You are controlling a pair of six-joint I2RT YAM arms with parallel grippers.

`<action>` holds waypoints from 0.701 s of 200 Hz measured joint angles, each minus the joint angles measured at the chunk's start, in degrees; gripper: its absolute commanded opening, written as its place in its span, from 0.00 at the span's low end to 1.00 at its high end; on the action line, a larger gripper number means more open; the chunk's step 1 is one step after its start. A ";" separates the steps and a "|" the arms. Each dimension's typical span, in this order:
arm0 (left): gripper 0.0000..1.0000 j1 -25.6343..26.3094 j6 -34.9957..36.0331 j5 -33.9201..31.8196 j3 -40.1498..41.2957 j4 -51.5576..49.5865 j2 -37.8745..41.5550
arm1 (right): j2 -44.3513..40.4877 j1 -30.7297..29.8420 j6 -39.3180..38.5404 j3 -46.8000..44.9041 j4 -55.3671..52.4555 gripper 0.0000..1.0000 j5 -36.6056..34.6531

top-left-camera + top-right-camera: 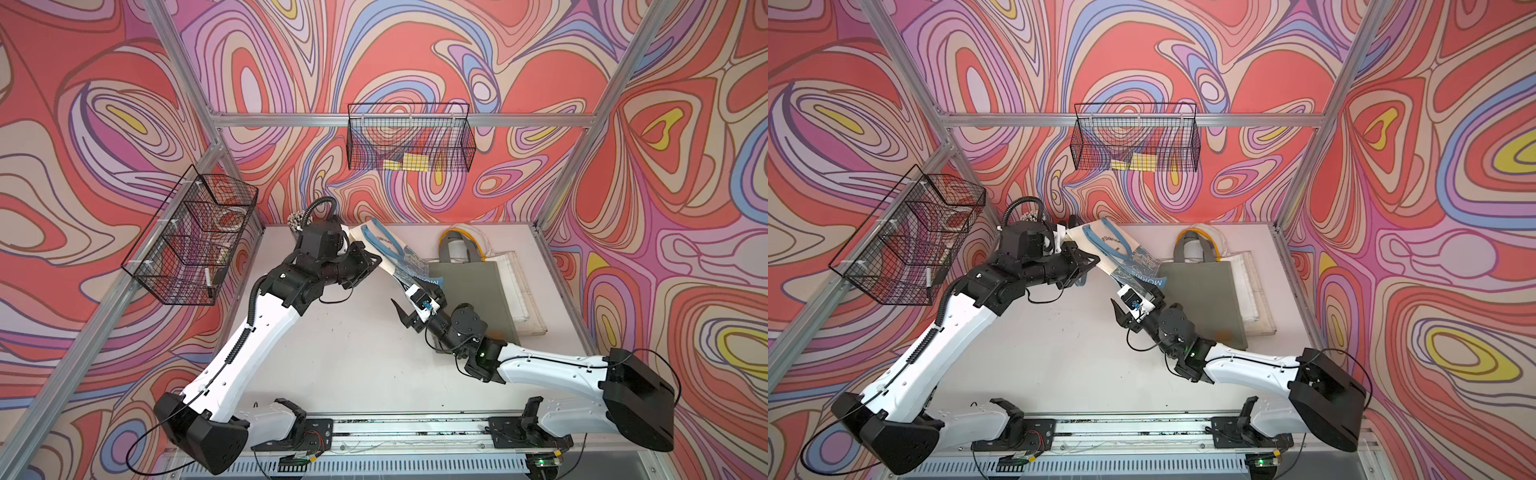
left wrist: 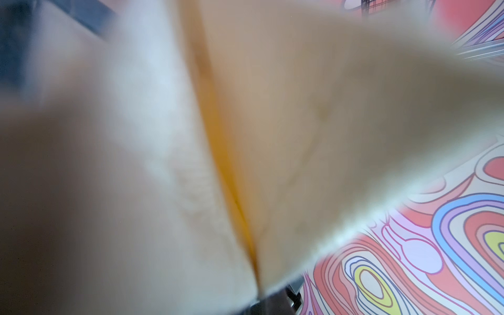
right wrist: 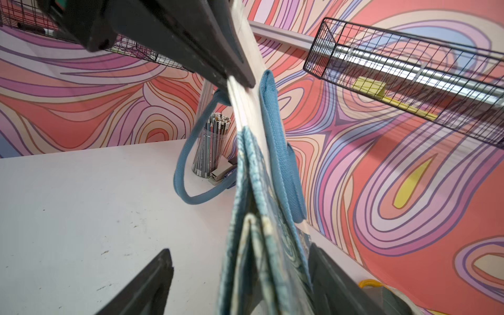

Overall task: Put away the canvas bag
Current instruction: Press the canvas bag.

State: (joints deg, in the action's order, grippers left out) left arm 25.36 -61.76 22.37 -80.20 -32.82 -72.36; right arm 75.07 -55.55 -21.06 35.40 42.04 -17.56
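Observation:
The canvas bag (image 1: 395, 253) (image 1: 1121, 253) is cream with blue handles and a blue print. It is folded into a narrow strip and hangs slanted above the table in both top views. My left gripper (image 1: 375, 260) (image 1: 1095, 260) is shut on its upper end, which the right wrist view shows as well, left gripper (image 3: 234, 76). In the left wrist view blurred cream cloth of the bag (image 2: 286, 109) fills most of the picture. My right gripper (image 1: 412, 291) (image 1: 1134, 293) (image 3: 240, 275) stands open around the bag's lower end (image 3: 259, 231), its fingers (image 3: 152, 283) apart from the cloth on one side.
A grey-green tote (image 1: 469, 291) lies flat on white bags (image 1: 525, 291) at the table's right. Wire baskets hang on the back wall (image 1: 411, 137) and the left wall (image 1: 191, 237). A pencil cup (image 3: 212, 144) and a stapler (image 3: 221, 171) stand at the back.

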 measured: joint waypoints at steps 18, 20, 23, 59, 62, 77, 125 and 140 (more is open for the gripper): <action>0.00 -1.55 0.00 2.16 -0.17 0.02 0.00 | -0.11 0.00 -0.92 -0.81 2.08 0.78 -0.81; 0.00 -1.70 0.00 2.40 -0.17 0.00 0.00 | -0.13 0.00 -0.96 -0.87 2.16 0.77 -0.85; 0.00 -1.88 -0.02 2.73 -0.17 0.00 0.00 | -0.20 0.00 -1.14 -0.98 2.19 0.77 -0.90; 0.00 -2.71 -0.55 5.42 -0.42 0.13 -0.48 | -0.74 0.04 -2.23 -1.25 1.99 0.47 -0.37; 0.00 -2.73 -0.61 5.66 -0.46 0.17 -0.55 | -0.74 0.07 -2.38 -1.25 2.05 0.44 -0.37; 0.00 -2.82 -0.63 6.43 -0.72 0.22 -1.03 | -0.72 0.11 -2.78 -1.25 2.12 0.30 -0.24; 0.59 -2.97 1.38 6.56 -4.63 -1.95 -3.54 | -0.20 0.42 -5.11 0.72 1.36 0.00 -3.28; 0.68 -2.80 1.92 6.05 -5.38 -2.58 -3.69 | 1.62 0.42 -7.15 3.30 0.52 0.00 -5.60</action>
State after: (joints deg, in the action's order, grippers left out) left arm 22.57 -59.83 28.42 -85.58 -35.40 -76.05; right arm 76.69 -55.13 -28.21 38.70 42.57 -23.16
